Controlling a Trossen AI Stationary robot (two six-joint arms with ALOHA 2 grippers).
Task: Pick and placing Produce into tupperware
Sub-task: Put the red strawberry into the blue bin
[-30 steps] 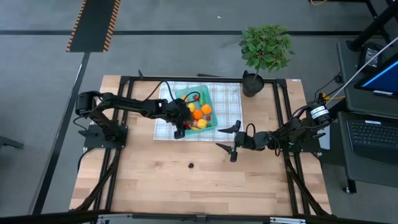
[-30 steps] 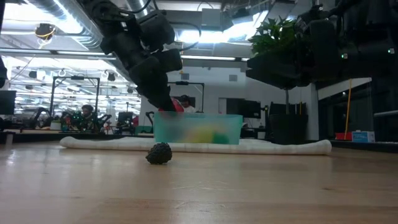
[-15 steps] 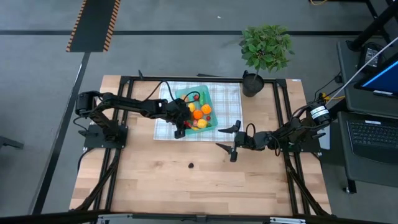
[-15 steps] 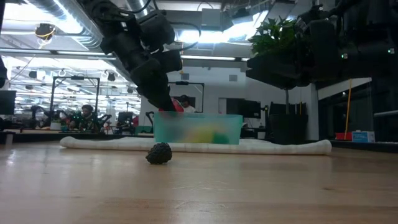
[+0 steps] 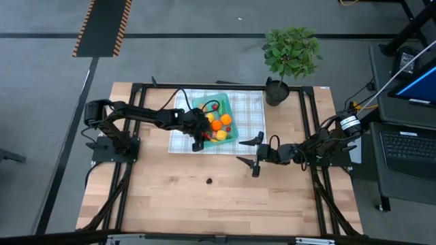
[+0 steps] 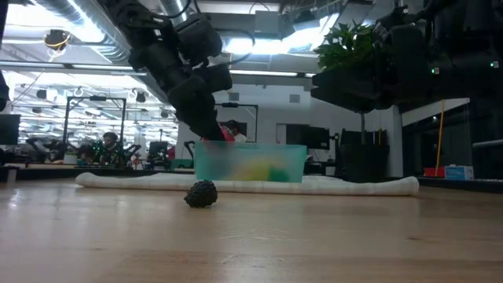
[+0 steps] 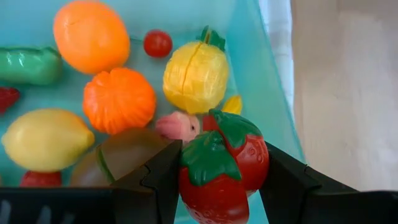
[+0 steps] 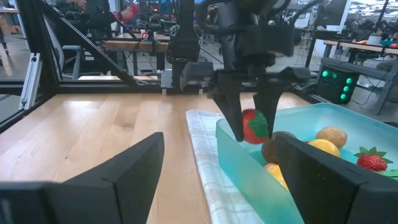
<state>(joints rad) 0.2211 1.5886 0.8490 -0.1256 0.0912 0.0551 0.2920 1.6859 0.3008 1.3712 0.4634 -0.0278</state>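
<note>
My left gripper (image 7: 217, 171) is clamped on a red strawberry (image 7: 222, 167), just above the near corner of the teal tupperware (image 5: 215, 120). Its fingers cover part of the berry. The left arm reaches across the checked cloth (image 5: 248, 109) and bends down. Oranges (image 7: 118, 99) and a lemon (image 7: 45, 139) lie inside. My right gripper (image 5: 253, 152) waits wide apart over the desk (image 5: 157, 197). A small dark lump (image 6: 201, 193) sits alone; I can't tell what it is. Nothing has moved since a second ago.
</note>
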